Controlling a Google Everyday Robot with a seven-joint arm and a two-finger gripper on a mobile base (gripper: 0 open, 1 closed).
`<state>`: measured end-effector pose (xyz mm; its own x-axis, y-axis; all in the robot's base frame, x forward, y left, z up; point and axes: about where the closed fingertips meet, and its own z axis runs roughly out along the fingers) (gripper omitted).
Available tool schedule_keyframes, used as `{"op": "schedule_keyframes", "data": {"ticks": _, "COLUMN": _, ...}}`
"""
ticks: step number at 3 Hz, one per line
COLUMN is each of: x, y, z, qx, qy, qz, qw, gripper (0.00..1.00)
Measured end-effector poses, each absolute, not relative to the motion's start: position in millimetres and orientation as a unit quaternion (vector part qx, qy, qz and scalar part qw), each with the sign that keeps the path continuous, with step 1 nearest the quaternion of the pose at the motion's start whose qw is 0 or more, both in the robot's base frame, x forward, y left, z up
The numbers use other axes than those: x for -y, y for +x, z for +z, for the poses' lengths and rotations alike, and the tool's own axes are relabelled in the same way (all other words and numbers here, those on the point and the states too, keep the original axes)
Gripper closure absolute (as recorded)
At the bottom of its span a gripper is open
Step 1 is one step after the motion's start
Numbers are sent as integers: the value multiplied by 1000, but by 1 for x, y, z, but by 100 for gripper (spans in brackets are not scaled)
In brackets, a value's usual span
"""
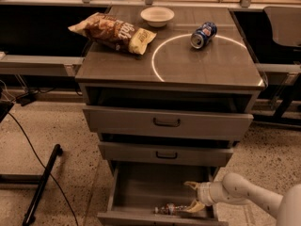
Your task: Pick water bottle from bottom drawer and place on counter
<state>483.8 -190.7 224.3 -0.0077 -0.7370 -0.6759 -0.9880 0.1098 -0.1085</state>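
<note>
The water bottle (168,209) lies on its side in the open bottom drawer (141,189), near the front wall. Its label band shows faintly. My gripper (192,195) reaches into the drawer from the right, low over the bottle's right end. Its fingers (190,185) are spread apart, one at the back and one touching or just beside the bottle. The counter (178,65) with its white circle lies above, on top of the cabinet.
On the counter lie a chip bag (113,32), a white bowl (157,16) and a blue soda can (203,35) on its side. The two upper drawers (167,122) stand partly pulled out above the bottom one. A black stand leg (42,185) crosses the floor at the left.
</note>
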Motion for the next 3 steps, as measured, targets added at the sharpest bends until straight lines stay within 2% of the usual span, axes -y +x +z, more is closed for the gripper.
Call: {"op": "schedule_keyframes", "data": {"ticks": 3, "x": 183, "y": 474, "z": 151, "qx": -683, "qy": -659, "qz": 203, "qw": 241, "gripper": 41}}
